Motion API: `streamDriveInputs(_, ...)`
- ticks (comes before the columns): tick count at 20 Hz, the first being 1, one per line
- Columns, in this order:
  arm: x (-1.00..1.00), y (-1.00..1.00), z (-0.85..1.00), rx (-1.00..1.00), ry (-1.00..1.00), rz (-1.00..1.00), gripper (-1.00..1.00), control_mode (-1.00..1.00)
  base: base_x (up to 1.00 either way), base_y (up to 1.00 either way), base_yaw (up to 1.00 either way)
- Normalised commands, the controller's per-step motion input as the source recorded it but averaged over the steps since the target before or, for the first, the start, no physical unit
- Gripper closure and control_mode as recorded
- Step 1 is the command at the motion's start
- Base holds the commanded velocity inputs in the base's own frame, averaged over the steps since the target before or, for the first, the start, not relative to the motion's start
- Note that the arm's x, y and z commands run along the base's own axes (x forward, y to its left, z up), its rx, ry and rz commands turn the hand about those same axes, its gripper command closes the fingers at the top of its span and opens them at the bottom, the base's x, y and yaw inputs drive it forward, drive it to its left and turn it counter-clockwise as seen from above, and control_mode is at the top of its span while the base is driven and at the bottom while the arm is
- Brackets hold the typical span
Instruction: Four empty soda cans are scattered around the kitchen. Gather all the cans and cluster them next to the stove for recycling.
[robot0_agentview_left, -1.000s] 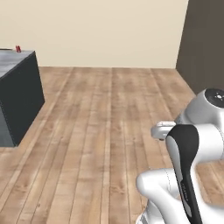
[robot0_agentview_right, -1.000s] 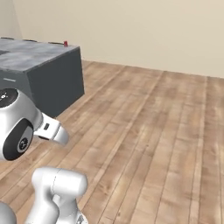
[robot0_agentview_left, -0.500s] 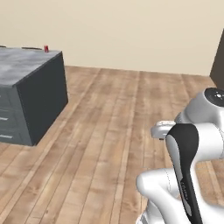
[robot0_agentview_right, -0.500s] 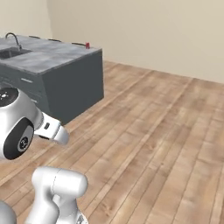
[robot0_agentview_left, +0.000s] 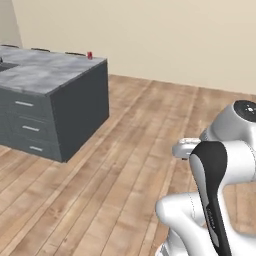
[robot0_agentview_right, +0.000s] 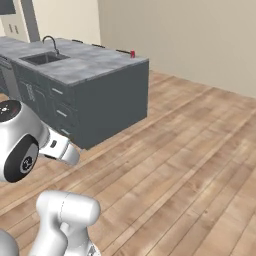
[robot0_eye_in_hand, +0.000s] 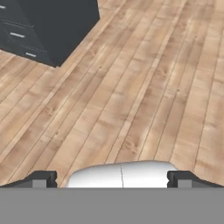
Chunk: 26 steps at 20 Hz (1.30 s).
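Observation:
One small red soda can (robot0_agentview_left: 90, 55) stands upright at the far corner of the grey kitchen island (robot0_agentview_left: 47, 75); the right base view has the same can (robot0_agentview_right: 132, 53) at the island's (robot0_agentview_right: 90, 65) far right corner. My gripper (robot0_eye_in_hand: 112, 179) hangs over bare wooden floor, open, its two dark fingertips (robot0_eye_in_hand: 41, 178) wide apart with nothing between them. The island's dark corner (robot0_eye_in_hand: 52, 26) lies at the upper left of the hand view. The stove is out of view.
A sink with a curved faucet (robot0_agentview_right: 49, 42) is set into the island top. Drawers with silver handles (robot0_agentview_left: 24, 127) line the island's front. A beige wall (robot0_agentview_left: 175, 35) runs behind. Open wooden floor (robot0_agentview_right: 190, 150) stretches to the right of the island.
The whole picture has shifted in both base views: the camera has turned, and the island now sits nearer and further into frame. The gripper stays open.

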Motion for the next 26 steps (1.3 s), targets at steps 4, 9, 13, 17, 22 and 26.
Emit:
streamDriveInputs(4,0.0,0.0,0.0,0.0,0.0,0.0,-1.0,1.0,0.48,-0.31,0.33)
streamDriveInputs(9,0.0,0.0,0.0,0.0,0.0,0.0,-1.0,1.0,0.5,-0.44,0.28)
streamDriveInputs(13,0.0,0.0,0.0,0.0,0.0,0.0,-1.0,1.0,0.49,-0.49,0.26)
streamDriveInputs(17,0.0,0.0,0.0,0.0,0.0,0.0,-1.0,1.0,0.49,-0.49,0.26)
streamDriveInputs(22,0.0,0.0,0.0,0.0,0.0,0.0,-1.0,1.0,0.49,-0.49,0.26)
streamDriveInputs(26,0.0,0.0,0.0,0.0,0.0,0.0,-1.0,1.0,0.49,-0.5,0.26)
